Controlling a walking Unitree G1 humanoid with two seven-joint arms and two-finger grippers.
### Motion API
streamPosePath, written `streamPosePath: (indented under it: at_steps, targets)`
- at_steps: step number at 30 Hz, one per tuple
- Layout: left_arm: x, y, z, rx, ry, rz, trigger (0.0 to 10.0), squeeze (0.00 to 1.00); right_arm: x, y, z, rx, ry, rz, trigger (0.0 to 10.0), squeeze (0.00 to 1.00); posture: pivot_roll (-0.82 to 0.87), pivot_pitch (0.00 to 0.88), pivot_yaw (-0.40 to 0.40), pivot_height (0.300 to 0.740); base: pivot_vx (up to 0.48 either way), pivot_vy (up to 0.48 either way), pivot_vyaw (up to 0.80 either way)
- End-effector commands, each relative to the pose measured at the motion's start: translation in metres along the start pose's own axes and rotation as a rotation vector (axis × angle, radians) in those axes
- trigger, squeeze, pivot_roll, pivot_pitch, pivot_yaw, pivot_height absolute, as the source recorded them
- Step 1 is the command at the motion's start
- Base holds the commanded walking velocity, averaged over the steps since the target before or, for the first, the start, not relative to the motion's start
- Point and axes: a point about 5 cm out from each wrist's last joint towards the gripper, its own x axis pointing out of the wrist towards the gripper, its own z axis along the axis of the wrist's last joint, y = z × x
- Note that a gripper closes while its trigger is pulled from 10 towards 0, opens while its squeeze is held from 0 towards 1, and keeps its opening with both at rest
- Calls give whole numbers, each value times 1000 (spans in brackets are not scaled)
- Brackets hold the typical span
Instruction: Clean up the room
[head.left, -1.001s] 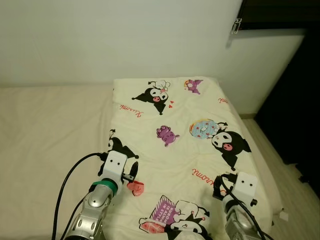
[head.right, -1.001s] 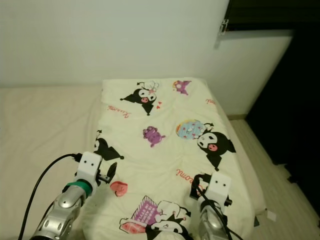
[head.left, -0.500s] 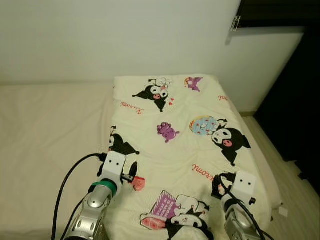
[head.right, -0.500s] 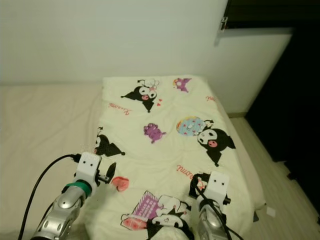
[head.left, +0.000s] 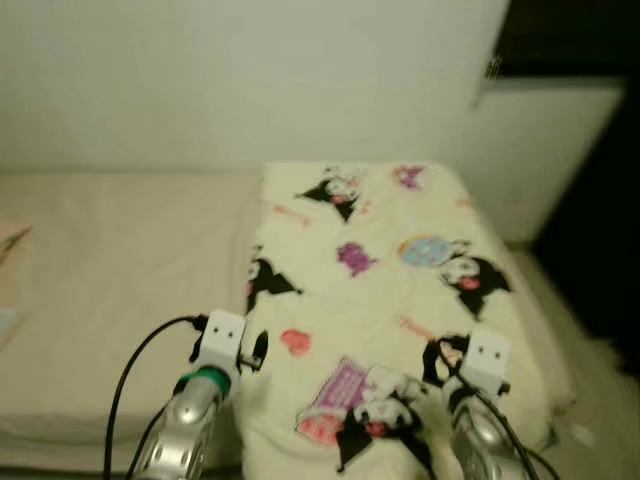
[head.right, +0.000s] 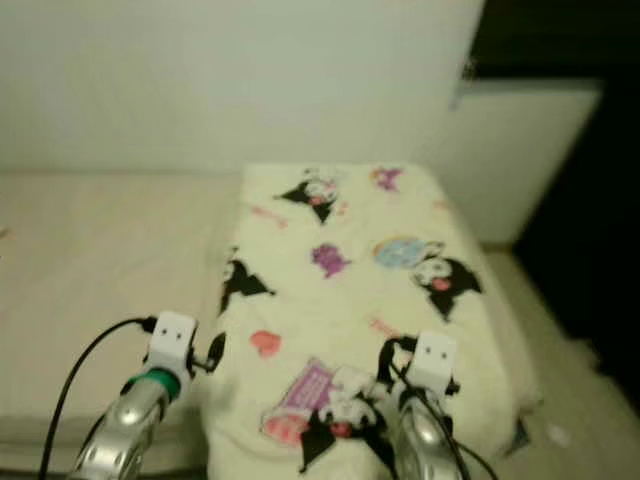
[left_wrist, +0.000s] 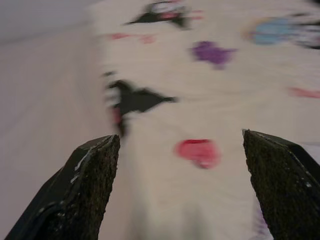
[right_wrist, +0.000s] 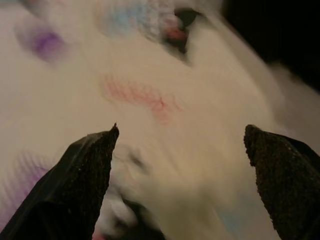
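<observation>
I held left gripper and right gripper, jaws apart, over cartoon blanket | blanket's left edge beside left gripper | bare mattress leftward.

The blanket is soft matt cloth with printed cartoons. The mattress beside it is plain matt fabric. The wall looks smooth.

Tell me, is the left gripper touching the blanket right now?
Apart. In the left wrist view the left gripper has its fingers spread wide, and the cartoon-print blanket lies beyond the tips, not pinched between them.
</observation>
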Motion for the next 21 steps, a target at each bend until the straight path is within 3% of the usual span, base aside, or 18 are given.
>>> streamPosePath:
  at_steps: [1,21]
  targets:
    - [-9,11,-19,-12,71,33,10000,0,4,18,7,0,4,64,10000,0,-5,0,66,740,0,0,0]
    - [-15,14,-25,-1,109,20,10000,0,5,24,2,0,44,96,10000,0,18,0,63,740,0,0,0]
